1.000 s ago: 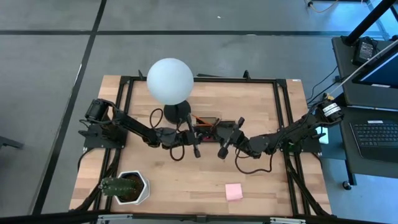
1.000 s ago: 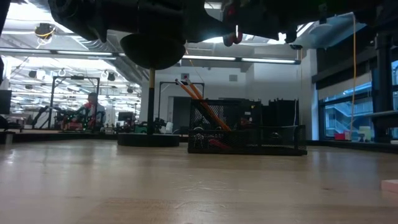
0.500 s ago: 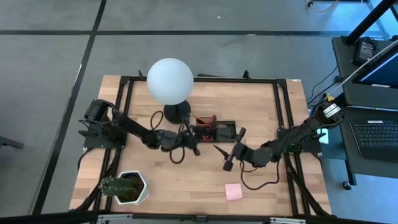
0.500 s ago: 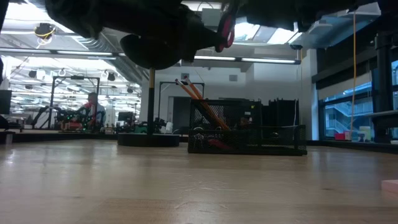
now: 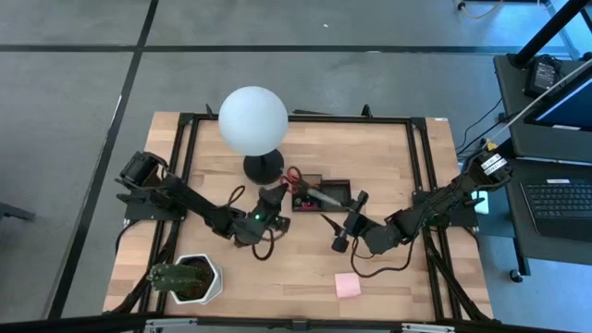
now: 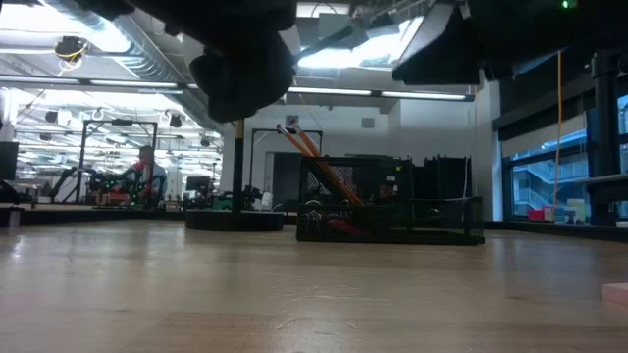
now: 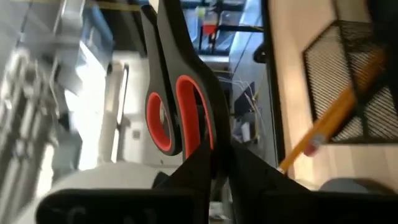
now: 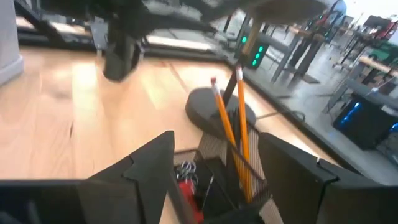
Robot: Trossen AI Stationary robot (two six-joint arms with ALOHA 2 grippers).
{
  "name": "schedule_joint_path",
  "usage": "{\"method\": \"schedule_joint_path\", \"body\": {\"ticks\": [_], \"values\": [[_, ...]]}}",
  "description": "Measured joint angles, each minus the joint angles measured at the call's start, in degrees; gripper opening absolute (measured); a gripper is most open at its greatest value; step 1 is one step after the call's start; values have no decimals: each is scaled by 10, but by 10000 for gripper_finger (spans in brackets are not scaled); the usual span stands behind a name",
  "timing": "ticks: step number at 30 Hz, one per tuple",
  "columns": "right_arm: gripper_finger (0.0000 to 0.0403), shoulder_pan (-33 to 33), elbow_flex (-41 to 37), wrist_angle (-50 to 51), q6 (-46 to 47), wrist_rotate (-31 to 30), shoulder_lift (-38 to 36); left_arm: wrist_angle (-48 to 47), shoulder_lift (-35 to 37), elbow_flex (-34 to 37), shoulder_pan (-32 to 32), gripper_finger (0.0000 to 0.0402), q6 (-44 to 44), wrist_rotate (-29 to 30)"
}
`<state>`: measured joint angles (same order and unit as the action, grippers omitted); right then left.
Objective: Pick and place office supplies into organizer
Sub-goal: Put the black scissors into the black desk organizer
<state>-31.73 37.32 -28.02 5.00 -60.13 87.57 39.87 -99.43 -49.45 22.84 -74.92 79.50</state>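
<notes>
red-handled scissors (image 7: 177, 118) gripped in left jaws (image 7: 217, 163) beside organizer (image 5: 322, 195).

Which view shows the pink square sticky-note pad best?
The high view: the whole pink square sticky-note pad lies unobstructed on the wooden table. The low view catches only its edge at the frame's right; neither wrist view shows it.

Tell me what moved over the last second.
The right gripper, open, drew back from the organizer toward the pink pad. The left gripper then pulled away toward its own side, clamped on the scissors. The organizer, pink pad, lamp and plant stayed put.
</notes>
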Motion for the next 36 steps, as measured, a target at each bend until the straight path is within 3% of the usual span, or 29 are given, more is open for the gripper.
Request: {"method": "schedule_joint_path", "body": {"ticks": [8,21,32,36], "values": [[236,-8,0,110,103,12,0,-176,1,0,-22,28,-74,-8],[236,-13,0,148,128,13,0,-213,53,-2,-66,28,-149,-18],[236,-12,0,178,144,13,0,-460,84,-86,-53,28,-168,-25],[236,-11,0,178,144,13,0,-486,84,-114,-70,28,-177,-27]]}}
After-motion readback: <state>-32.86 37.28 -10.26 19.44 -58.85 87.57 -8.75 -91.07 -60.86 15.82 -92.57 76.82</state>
